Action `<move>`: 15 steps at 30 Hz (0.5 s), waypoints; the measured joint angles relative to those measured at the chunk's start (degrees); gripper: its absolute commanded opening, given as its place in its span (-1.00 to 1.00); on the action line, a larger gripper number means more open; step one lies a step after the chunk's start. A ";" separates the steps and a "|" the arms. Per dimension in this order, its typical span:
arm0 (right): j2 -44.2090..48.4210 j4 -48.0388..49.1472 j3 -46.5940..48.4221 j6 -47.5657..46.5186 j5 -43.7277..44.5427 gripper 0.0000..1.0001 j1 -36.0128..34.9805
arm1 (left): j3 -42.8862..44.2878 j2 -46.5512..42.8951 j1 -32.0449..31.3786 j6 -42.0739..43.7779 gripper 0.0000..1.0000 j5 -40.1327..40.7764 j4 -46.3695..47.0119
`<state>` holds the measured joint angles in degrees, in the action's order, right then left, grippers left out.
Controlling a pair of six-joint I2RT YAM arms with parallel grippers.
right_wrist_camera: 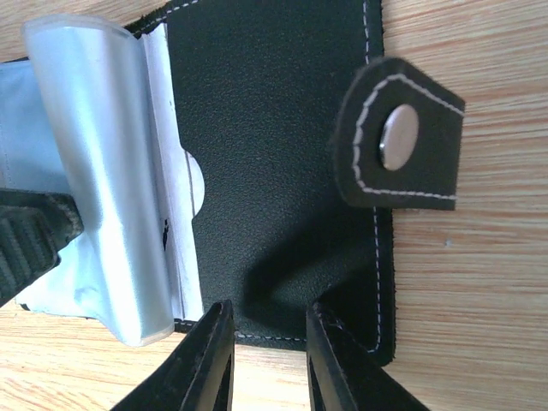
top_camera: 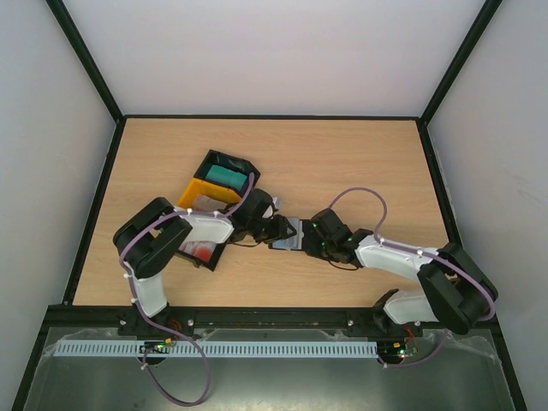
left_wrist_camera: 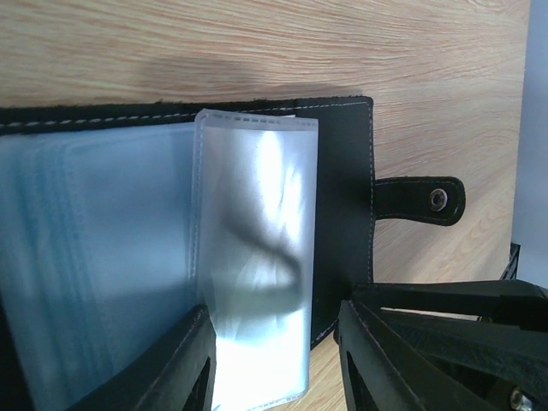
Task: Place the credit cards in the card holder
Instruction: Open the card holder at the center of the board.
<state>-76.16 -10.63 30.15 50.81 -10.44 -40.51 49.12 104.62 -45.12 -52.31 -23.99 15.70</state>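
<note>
The card holder (right_wrist_camera: 265, 128) lies open on the table (top_camera: 342, 163) between both arms, strap (right_wrist_camera: 402, 137) unsnapped. The left gripper (left_wrist_camera: 274, 368), jaws apart, straddles one raised clear sleeve (left_wrist_camera: 257, 240) without pinching it. The right gripper (right_wrist_camera: 265, 360), likewise parted, sits over the cover's near edge, perhaps pressing it. Teal cards (top_camera: 226, 176) lie in a tray (top_camera: 214, 157) close by. Risk: the unclamped sleeve flops shut, or the holder skids under a pushed card.

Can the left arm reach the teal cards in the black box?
Probably yes. The teal cards lie in an open-topped black tray close to the left gripper, with nothing covering them. It would first have to leave the card holder.
</note>
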 measured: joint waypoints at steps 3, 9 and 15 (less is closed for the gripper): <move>1.33 1.68 -1.49 0.22 -0.11 -0.46 0.00 | 1.03 0.92 -0.02 0.66 -0.20 -0.76 0.00; 4.22 4.70 -3.23 -0.02 -1.73 -0.28 -0.02 | 2.43 2.29 -0.22 1.62 -0.25 -1.95 -0.15; 4.83 9.40 -5.20 -0.13 -5.31 -0.23 -0.02 | 2.69 2.95 -0.22 1.95 -0.31 -2.60 0.04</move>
<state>-71.33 -1.23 24.95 50.68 -15.75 -40.53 51.81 107.57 -45.34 -50.37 -26.59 15.75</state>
